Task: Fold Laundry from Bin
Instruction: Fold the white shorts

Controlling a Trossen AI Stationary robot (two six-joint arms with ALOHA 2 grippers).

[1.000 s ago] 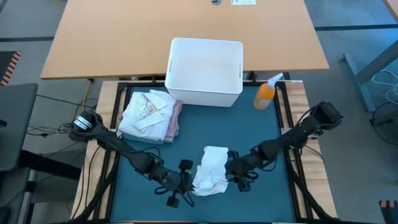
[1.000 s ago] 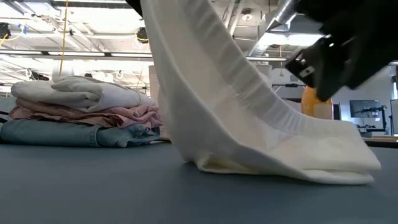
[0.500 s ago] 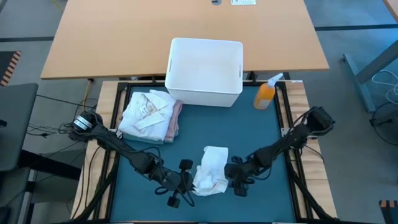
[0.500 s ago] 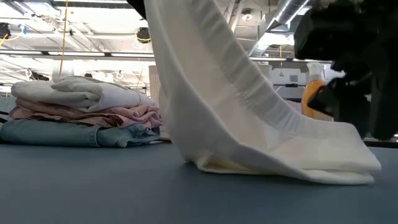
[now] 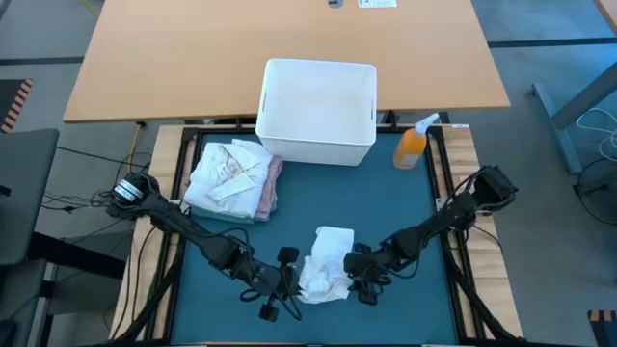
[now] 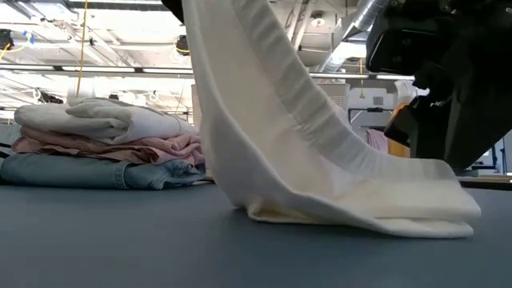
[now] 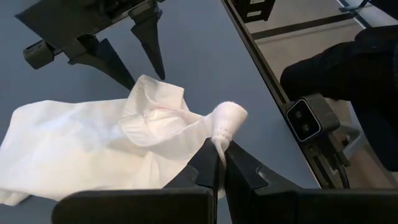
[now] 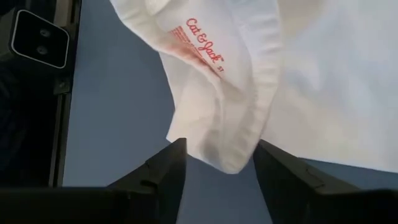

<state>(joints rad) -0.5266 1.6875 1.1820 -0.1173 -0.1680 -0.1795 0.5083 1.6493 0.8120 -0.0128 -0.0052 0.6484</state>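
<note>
A white garment (image 5: 326,262) lies on the teal mat near its front edge, one end raised. My left gripper (image 7: 219,165) is shut on that raised end. My right gripper (image 8: 221,168) is open at the garment's right side (image 5: 355,272). Its two fingers stand on either side of a thick hem (image 8: 239,134) beside a red printed label, and no touch shows. The white bin (image 5: 318,111) stands at the mat's far edge. Folded laundry (image 5: 234,178), white on pink on denim, is stacked at the far left. My left gripper pinches a bunched-up bit of the white garment's edge (image 7: 224,124) between its two shut fingers, several layers together. The fingers slant down from the table's left. The held end is lifted (image 6: 232,48), and the cloth slopes down to its other end (image 6: 376,216), which lies on the mat.
An orange spray bottle (image 5: 413,146) stands at the mat's far right, next to the bin. The mat's black frame (image 7: 261,68) runs along its edges. Bare mat (image 5: 386,202) shows between the garment, the bin and the stack.
My right gripper has come down toward the mat and a little toward the near edge, up to the garment's right side, and its wrist has rolled. The garment's raised end has kept its place in my left gripper.
</note>
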